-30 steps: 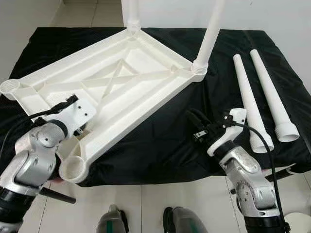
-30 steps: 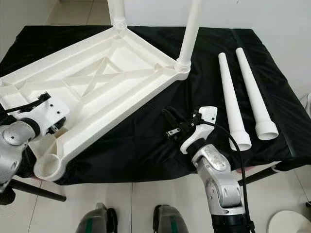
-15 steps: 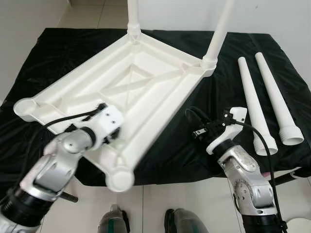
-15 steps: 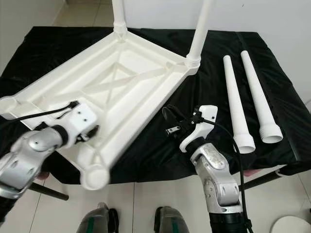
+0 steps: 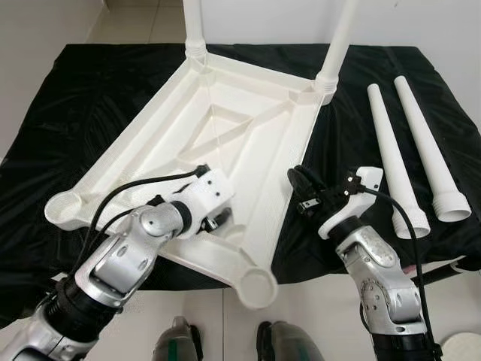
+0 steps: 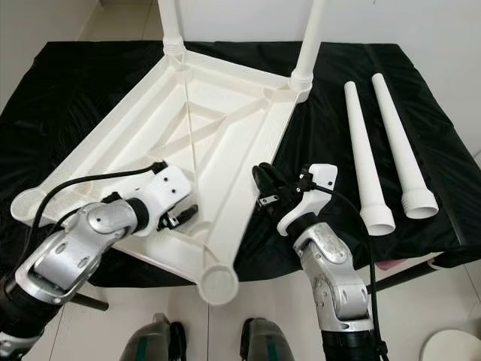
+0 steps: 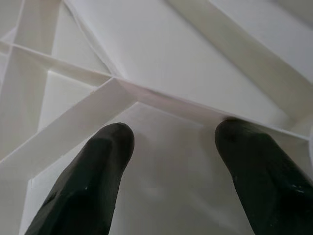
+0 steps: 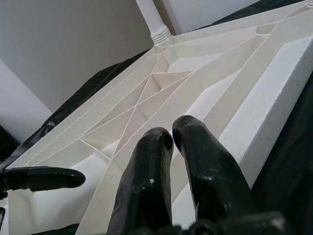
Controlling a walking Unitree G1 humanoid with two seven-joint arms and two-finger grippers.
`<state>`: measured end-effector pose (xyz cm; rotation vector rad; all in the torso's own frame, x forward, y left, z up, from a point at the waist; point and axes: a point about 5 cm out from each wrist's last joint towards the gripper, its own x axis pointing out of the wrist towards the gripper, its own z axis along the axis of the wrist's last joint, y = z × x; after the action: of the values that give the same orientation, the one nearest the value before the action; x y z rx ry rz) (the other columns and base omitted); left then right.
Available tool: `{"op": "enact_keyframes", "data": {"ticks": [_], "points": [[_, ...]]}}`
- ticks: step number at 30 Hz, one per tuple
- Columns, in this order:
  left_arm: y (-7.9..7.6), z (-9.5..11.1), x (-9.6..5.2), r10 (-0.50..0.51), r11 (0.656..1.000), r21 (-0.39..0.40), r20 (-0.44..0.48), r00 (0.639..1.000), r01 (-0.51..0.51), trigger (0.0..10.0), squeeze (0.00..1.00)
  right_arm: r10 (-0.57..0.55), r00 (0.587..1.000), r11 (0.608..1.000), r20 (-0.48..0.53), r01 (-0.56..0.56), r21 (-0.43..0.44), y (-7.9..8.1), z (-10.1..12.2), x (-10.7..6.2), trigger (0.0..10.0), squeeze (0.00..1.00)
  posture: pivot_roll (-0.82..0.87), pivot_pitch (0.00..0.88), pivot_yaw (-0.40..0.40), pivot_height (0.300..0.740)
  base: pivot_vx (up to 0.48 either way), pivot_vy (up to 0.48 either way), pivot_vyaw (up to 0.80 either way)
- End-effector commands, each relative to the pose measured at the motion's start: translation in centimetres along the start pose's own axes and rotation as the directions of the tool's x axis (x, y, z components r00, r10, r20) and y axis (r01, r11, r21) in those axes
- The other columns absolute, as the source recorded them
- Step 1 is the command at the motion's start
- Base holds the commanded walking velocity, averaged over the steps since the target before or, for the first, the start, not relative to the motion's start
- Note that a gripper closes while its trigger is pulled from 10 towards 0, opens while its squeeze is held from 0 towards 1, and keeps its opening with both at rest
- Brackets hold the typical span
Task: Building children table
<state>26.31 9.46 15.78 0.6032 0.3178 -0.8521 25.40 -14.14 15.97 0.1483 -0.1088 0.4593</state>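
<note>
Left gripper [image 5: 214,219] is down inside the upside-down white tabletop [image 5: 248,128], near its close end, fingers [image 7: 105,161] spread wide with the tips sitting on the ribbed underside. From the left wrist view you can see one finger on each side of a spot where the stiffening ribs meet, not pinching anything.

That tabletop is lying bottom-up on the black cloth [image 5: 90,98], and it's skewed: the long axis runs from the far side of the table down toward the robot, slanting to the left. The near corner socket [image 5: 257,286] hangs out past the cloth edge, over the floor. At the far end, two white legs [image 5: 337,41] are already screwed into their sockets and stand upright.

Right gripper [image 5: 298,183] sits just beside the tabletop's right long edge, fingers pressed together and empty, pointing toward the tabletop's far left.

Further right, well apart from the tabletop, two loose table legs [image 5: 391,165] lie side by side on the cloth, lengthwise away from the robot, with their wide threaded ends nearest it.
</note>
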Motion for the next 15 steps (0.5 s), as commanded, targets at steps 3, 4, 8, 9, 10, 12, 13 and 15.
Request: {"op": "enact_keyframes", "data": {"ticks": [3, 4, 8, 9, 10, 12, 13, 15], "points": [[0.7, -0.1, -0.6, -0.092, 0.996, -0.019, 0.023, 0.995, 0.093, 10.0, 0.0, -0.011, 1.0, 1.0, 0.004, 0.011, -0.005, -0.1, 0.1, -0.3, 10.0, 0.0, -0.16, 0.091, 0.033, 0.74, 0.0, 0.0, 0.0], [0.7, -0.1, -0.6, -0.092, 0.996, -0.019, 0.023, 0.995, 0.093, 10.0, 0.0, -0.011, 1.0, 1.0, 0.004, 0.011, -0.005, -0.1, 0.1, -0.3, 10.0, 0.0, -0.16, 0.091, 0.033, 0.74, 0.0, 0.0, 0.0], [3.3, -0.4, -2.0, -0.019, 0.997, -0.07, 0.056, 0.998, 0.023, 10.0, 0.0, -0.011, 1.0, 1.0, 0.006, 0.011, -0.004, -0.1, 0.1, -0.2, 10.0, 0.0, -0.16, 0.09, 0.031, 0.74, 0.0, 0.0, 0.0], [3.3, -0.4, -2.0, -0.019, 0.997, -0.07, 0.056, 0.998, 0.023, 10.0, 0.0, -0.011, 1.0, 1.0, 0.006, 0.011, -0.004, -0.1, 0.1, -0.2, 10.0, 0.0, -0.16, 0.09, 0.031, 0.74, 0.0, 0.0, 0.0], [3.6, -0.4, -2.3, -0.015, 0.997, -0.069, 0.061, 0.998, 0.019, 10.0, 0.0, -0.011, 1.0, 1.0, 0.006, 0.011, -0.003, -0.1, 0.1, -0.2, 10.0, 0.0, -0.16, 0.088, 0.031, 0.74, 0.0, 0.0, 0.0], [3.8, -0.4, -2.7, -0.019, 0.997, -0.069, 0.064, 0.998, 0.024, 10.0, 0.0, -0.01, 1.0, 1.0, 0.006, 0.01, 0.0, 0.0, 0.0, -0.2, 10.0, 0.0, -0.15, 0.087, 0.03, 0.74, 0.0, 0.0, 0.0], [3.9, -0.5, -3.0, -0.024, 0.997, -0.069, 0.065, 0.998, 0.028, 10.0, 0.0, -0.009, 1.0, 1.0, 0.005, 0.009, 0.002, 0.1, 0.0, -0.2, 10.0, 0.0, -0.15, 0.087, 0.03, 0.74, 0.0, 0.0, 0.0], [3.7, -0.4, -3.4, -0.049, 0.996, -0.072, 0.076, 0.996, 0.054, 10.0, 0.0, -0.008, 1.0, 1.0, 0.005, 0.008, 0.004, 0.1, -0.1, -0.2, 10.0, 0.0, -0.15, 0.086, 0.028, 0.74, 0.0, 0.0, 0.0]]}}
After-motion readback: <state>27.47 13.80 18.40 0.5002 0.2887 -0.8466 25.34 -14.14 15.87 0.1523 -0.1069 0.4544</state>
